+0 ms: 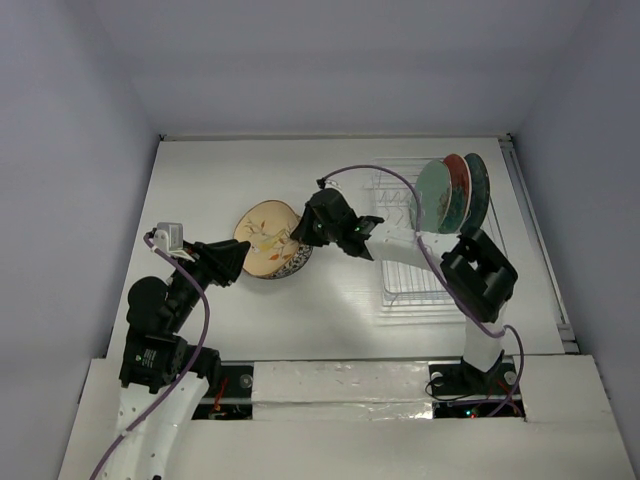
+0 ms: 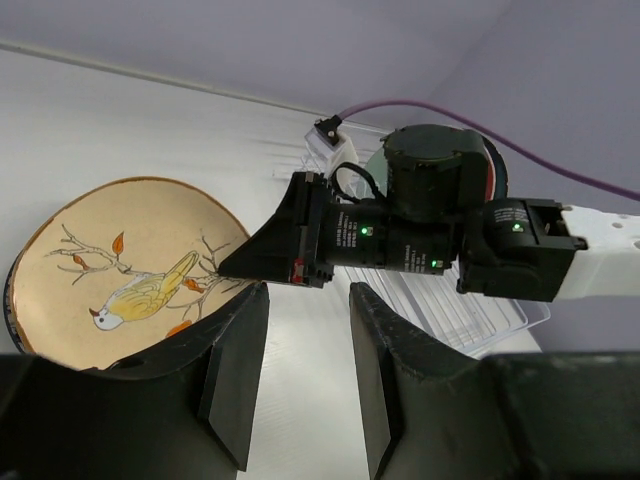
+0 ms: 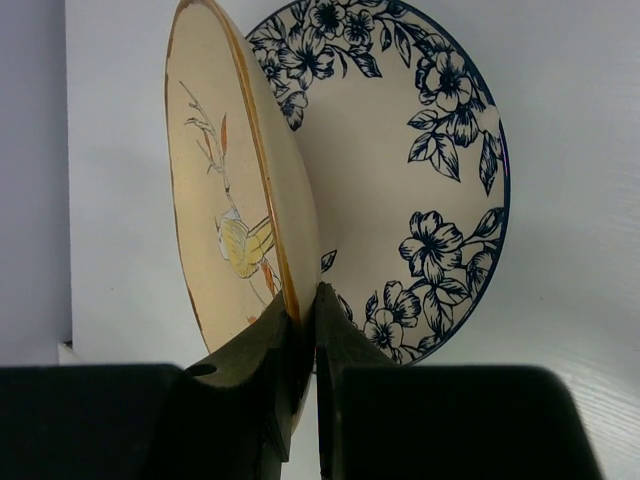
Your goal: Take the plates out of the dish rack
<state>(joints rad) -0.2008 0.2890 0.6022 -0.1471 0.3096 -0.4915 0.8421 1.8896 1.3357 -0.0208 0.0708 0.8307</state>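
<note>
Top view: high above near edge, looking down on whole bench (image 1: 330, 310). Left wrist: low, facing right. Right wrist: close-up. All three share bird plate (image 1: 266, 240).

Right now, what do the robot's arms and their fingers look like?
The left arm and right arm are both blocky black joints on white links. A purple cable trails along each. Each ends in two black wedge-shaped fingers. Small green lights glow on the right arm.
</note>
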